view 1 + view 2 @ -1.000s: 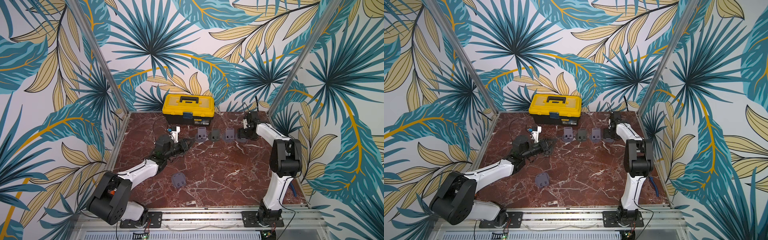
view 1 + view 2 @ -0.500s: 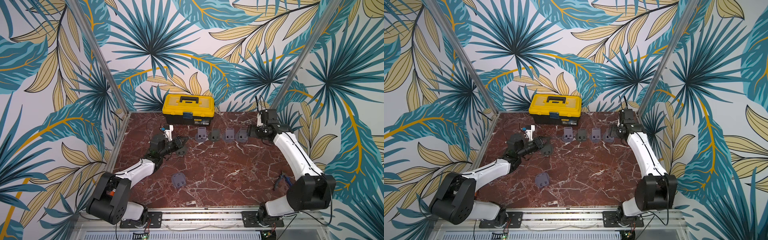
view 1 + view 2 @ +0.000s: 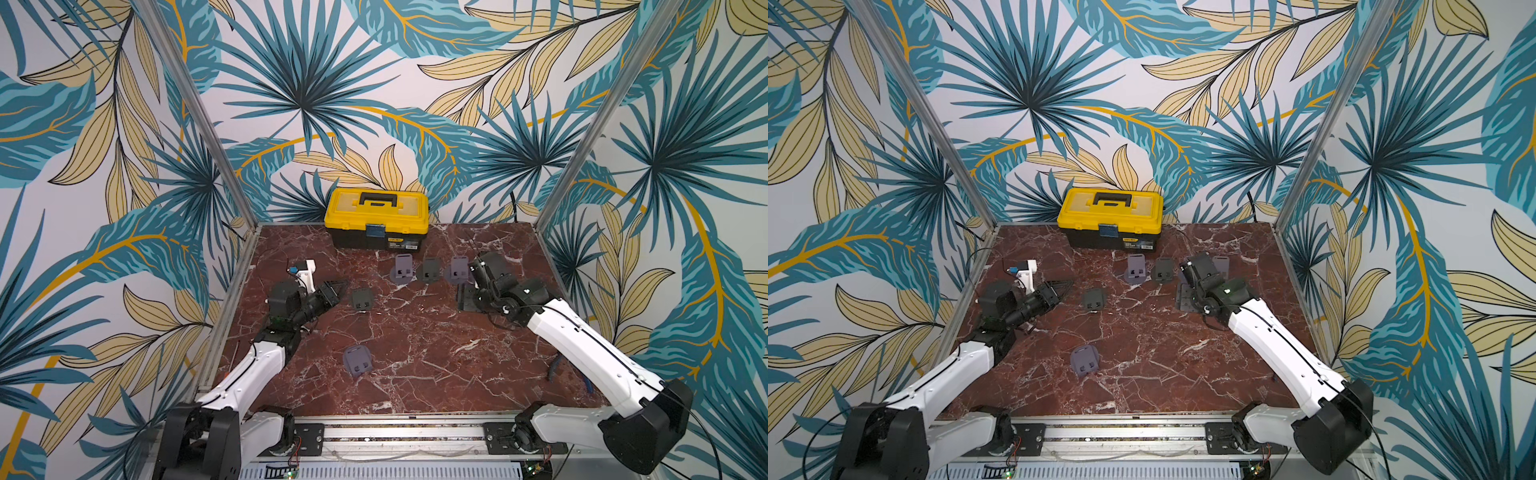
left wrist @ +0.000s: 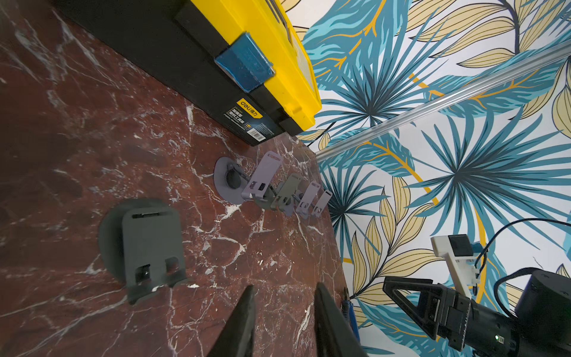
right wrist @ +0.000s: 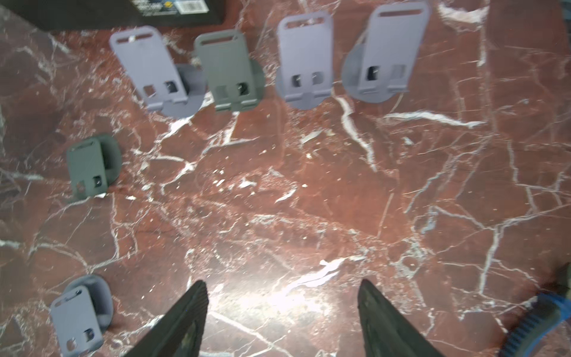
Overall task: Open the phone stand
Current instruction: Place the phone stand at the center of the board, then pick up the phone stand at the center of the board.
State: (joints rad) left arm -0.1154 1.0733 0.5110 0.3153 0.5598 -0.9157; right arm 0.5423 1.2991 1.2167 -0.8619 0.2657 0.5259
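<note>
Several phone stands sit on the red marble table. A row of propped-up ones runs in front of the toolbox: purple, dark grey, purple, and a further purple one at the row's end. A folded dark grey stand lies flat just beyond my left gripper, which is open and holds nothing. A folded purple stand lies nearer the front. My right gripper hovers open over bare marble, short of the row.
A yellow and black toolbox stands against the back wall. A blue-handled tool lies near the right edge of the table. Metal frame posts rise at the back corners, and patterned walls close in three sides.
My right arm has swung its elbow out and drawn its gripper back from the row's right end. My left gripper has pulled back leftwards off the dark grey folded stand.
</note>
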